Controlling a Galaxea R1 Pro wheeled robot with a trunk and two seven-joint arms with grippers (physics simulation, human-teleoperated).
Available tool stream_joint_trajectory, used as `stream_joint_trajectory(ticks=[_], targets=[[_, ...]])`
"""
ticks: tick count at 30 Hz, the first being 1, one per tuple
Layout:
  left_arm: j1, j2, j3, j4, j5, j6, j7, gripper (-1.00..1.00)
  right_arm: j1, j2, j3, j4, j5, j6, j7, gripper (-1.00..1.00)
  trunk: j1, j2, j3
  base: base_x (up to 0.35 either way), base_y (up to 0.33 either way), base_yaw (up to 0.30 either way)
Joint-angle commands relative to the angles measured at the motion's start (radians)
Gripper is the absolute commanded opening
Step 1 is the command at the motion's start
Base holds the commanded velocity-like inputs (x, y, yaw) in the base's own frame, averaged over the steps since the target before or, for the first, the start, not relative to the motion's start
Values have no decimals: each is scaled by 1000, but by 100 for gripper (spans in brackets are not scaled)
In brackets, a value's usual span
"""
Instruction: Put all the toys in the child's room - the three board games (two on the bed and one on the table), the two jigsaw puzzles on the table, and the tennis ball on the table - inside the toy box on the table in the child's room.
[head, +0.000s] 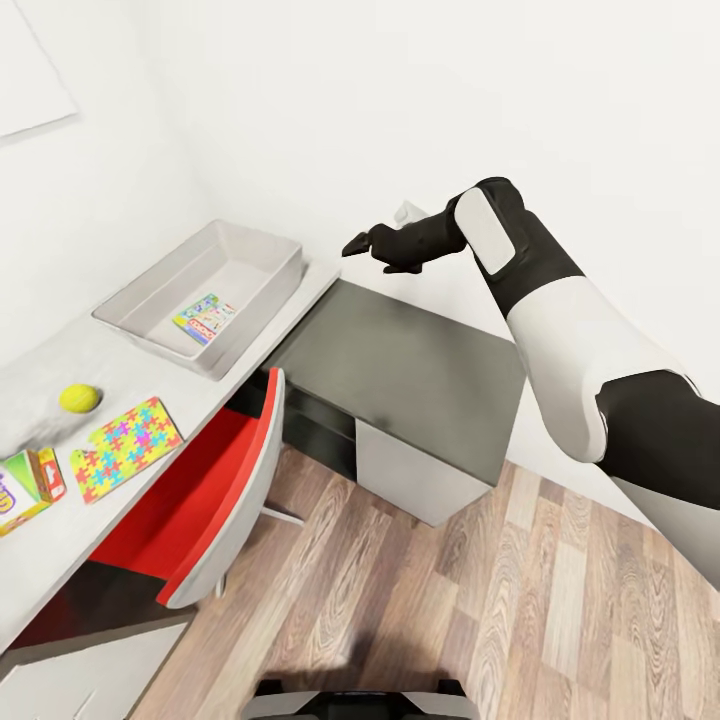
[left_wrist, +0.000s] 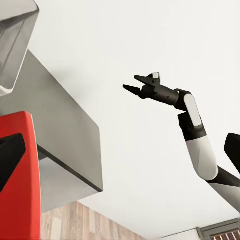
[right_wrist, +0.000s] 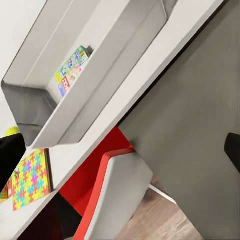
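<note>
While the right tool (head: 368, 250) gapes empty, a glossy printed box (head: 205, 318) lies in the sloping grey bin (head: 262, 262).

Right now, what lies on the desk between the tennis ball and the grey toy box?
Nothing: in the head view, bare light-grey desktop separates the small yellow-green tennis ball from the shallow light-grey toy box.

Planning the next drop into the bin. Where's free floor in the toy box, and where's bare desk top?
The toy box holds one small blue board game near its front wall; the floor behind it is bare. The dark-grey section, under the right gripper, is bare. The light-grey top's left end is crowded: tennis ball, jigsaw puzzle, green board game.
</note>
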Motion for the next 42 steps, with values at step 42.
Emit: stream_joint_trajectory(ticks=[42], targets=[[-1, -6, 0, 0, -1, 11, -4, 100, -1, -13, 1, 6, 11, 2, 10, 100, 0, -2, 38, -102, 72, -116]])
